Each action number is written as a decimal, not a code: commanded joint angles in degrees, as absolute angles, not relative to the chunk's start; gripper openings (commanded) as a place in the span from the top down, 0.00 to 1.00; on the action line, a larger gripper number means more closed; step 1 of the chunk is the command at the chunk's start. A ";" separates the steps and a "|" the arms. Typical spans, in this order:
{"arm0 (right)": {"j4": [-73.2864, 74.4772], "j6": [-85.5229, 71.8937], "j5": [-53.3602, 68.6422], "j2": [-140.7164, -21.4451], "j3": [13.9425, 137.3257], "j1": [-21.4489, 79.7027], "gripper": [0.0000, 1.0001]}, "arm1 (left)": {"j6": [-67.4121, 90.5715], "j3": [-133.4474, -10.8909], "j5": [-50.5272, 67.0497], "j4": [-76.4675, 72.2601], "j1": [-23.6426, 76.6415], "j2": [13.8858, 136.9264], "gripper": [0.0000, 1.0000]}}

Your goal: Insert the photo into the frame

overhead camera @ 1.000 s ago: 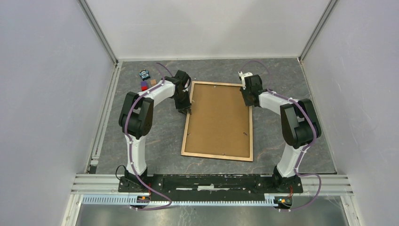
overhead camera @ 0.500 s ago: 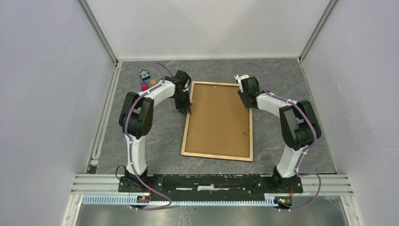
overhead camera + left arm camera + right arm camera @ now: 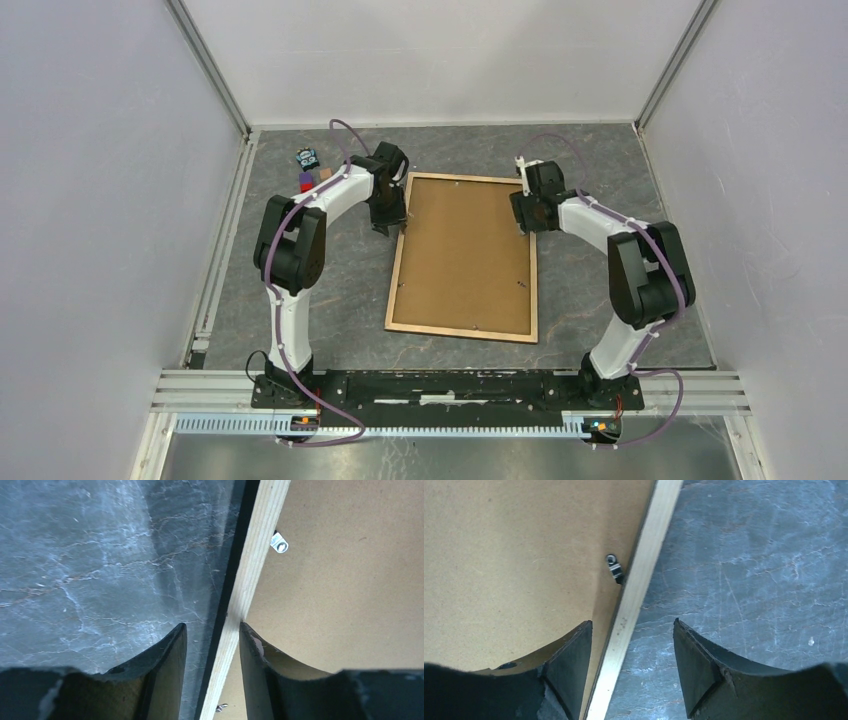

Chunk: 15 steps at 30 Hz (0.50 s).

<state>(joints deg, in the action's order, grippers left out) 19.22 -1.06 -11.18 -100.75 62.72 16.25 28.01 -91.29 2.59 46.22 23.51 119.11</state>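
Wooden frame rails (back up) between parted left fingers and parted right fingers

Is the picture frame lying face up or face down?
Face down: on the frame, the light wood back rails and the brown backing board point upward.

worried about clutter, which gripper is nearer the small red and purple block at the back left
Left. The left gripper straddles the left rail of the frame, just right of the block; the right gripper straddles the right rail, across the frame.
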 commanded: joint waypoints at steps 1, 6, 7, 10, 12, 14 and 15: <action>15.52 -4.79 -8.28 -95.18 61.38 14.56 0.34 | 23.91 -93.87 -1.22 47.81 23.82 119.45 0.50; 9.21 -3.84 -8.51 -89.40 57.75 14.54 0.29 | 23.58 -95.41 -0.89 48.71 25.08 122.28 0.52; 8.39 -2.86 -8.14 -89.29 57.52 14.57 0.29 | 23.47 -95.83 -1.28 49.11 25.28 122.88 0.54; 7.64 2.75 -4.69 -92.21 58.68 14.91 0.27 | 23.47 -96.21 -1.39 49.26 25.71 123.89 0.57; 8.74 5.33 -5.34 -94.16 59.76 15.45 0.29 | 23.30 -96.48 -1.73 49.60 25.97 124.50 0.58; 10.83 7.39 -4.37 -95.48 60.89 15.50 0.30 | 23.16 -96.85 -2.07 49.89 26.15 125.13 0.58; 12.18 8.06 -4.33 -96.02 62.16 15.49 0.30 | 23.05 -96.92 -2.18 49.97 26.24 125.32 0.58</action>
